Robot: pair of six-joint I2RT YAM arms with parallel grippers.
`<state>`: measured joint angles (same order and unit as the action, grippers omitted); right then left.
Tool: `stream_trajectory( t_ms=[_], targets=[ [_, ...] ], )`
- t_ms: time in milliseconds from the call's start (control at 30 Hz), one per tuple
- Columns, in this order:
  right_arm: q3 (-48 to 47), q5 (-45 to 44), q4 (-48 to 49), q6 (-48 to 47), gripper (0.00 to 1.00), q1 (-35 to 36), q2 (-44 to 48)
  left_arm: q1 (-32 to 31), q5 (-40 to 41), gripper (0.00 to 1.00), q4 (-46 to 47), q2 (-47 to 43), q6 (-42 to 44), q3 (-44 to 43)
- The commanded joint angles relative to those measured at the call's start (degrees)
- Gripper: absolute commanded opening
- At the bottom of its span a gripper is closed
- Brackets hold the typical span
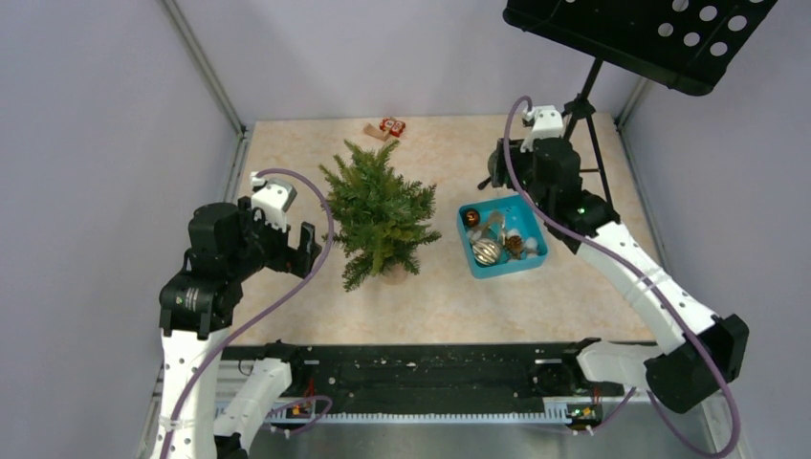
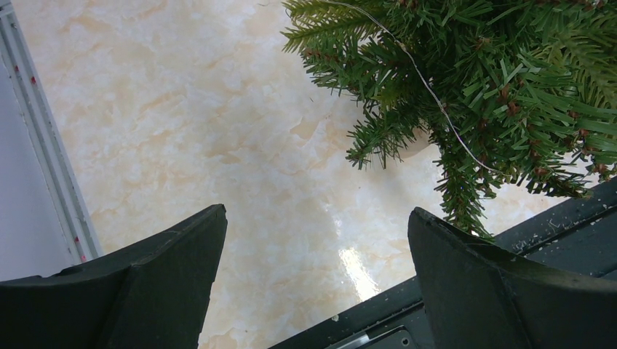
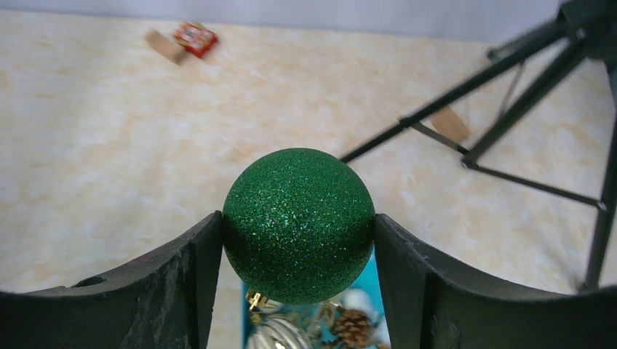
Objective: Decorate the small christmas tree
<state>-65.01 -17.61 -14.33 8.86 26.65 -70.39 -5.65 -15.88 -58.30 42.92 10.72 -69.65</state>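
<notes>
A fixed camera looks steeply down from behind the arms over the whole table [image 1: 536, 306]. The left wrist camera sits close beside the small christmas tree [image 2: 495, 80], the right looks low toward the music stand [image 3: 451, 96]; overhead shows both

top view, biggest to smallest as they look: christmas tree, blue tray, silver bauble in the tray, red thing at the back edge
1. small christmas tree
2. blue tray
3. silver bauble and small red item: they look about alike, and the red one sits farther from the camera, so they are left unranked.
</notes>
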Motion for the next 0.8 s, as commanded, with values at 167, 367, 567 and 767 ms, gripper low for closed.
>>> stream_trajectory(
  t_ms=[167, 367, 567, 767],
  targets=[
    [-13.5, 10.9, 3.4, -3.5, 0.42, 9.8, 5.8, 0.6, -0.8, 0.99, -1.0, 0.4, 1.8, -4.9],
    [-19.9, 23.1, 10.4, -0.3, 0.42, 11.9, 4.8, 0.5, -7.0, 0.99, -0.6, 2.1, 2.4, -11.4],
    [-23.6, 30.2, 17.4, 1.6, 0.42, 13.2, 1.6, 0.5, -13.6, 0.99, 5.0, 5.9, -0.4, -14.3],
    [-28.8, 32.7, 18.0, 1.9, 0.42, 14.9, -3.8, 0.2, -15.1, 0.98, 11.3, 8.8, -3.5, -14.6]
  ],
)
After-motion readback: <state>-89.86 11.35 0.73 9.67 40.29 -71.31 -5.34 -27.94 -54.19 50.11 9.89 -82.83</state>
